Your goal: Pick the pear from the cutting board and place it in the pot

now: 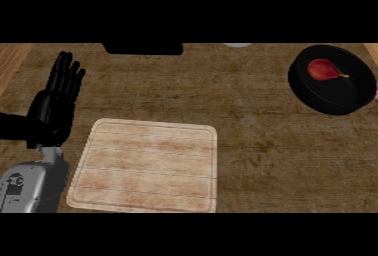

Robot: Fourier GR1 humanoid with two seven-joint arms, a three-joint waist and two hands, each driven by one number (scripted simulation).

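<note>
Red pear lies inside the black pot at the head view's upper right, stem pointing right; task looks done. Pale wooden cutting board sits bare at lower centre, well apart from the pot. Left hand rests at the left edge, fingers straight and slightly apart, holding nothing; right hand not seen. Dark object at top edge, possibly an appliance; too cropped to tell. Pear likely light, smooth, bruisable; best cupped round its wide lower body, not the stem.
</note>
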